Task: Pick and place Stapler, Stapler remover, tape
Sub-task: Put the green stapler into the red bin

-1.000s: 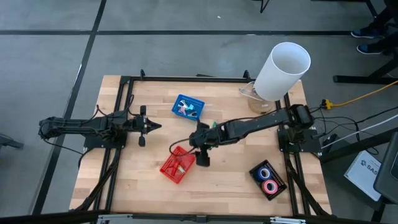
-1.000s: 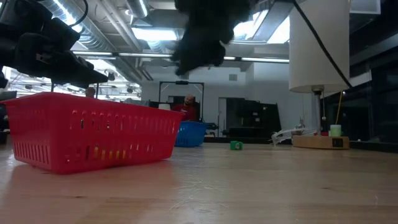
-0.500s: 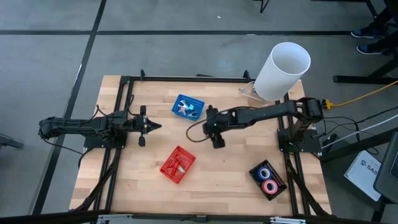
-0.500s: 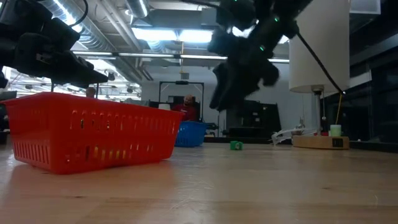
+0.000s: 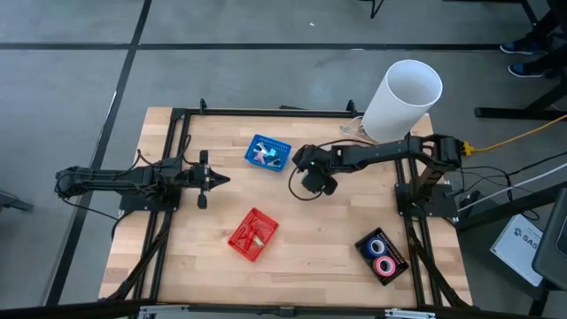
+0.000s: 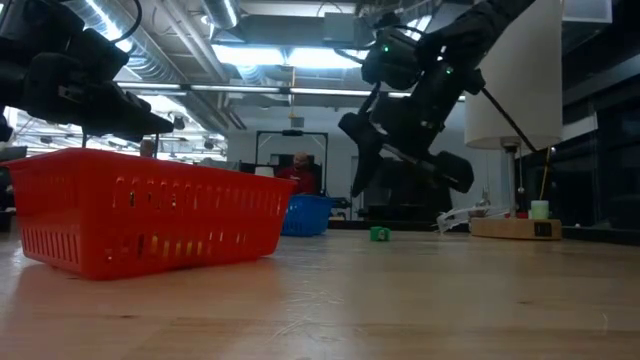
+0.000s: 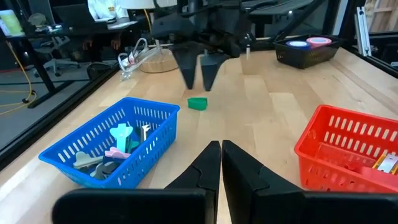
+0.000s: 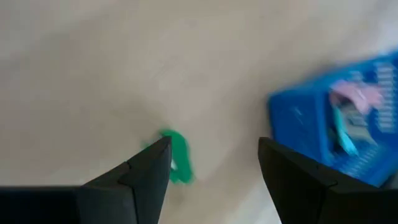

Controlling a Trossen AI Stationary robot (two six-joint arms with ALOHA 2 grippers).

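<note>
The right end effector (image 5: 314, 182) hangs empty above the middle of the wooden desk (image 5: 328, 239), fingers spread, over a small green item (image 7: 197, 103) just right of the blue plastic basket (image 5: 267, 152). The left end effector (image 5: 215, 180) waits at the left, fingers together. Blue and pink tape rolls (image 5: 381, 254) sit in a black tray near right.

No text, label, brand or number can be read on anything on the table. A white sheet (image 5: 523, 241) lying on the floor off the table's right side carries dark print, the letters reading something like "SAS".
</note>
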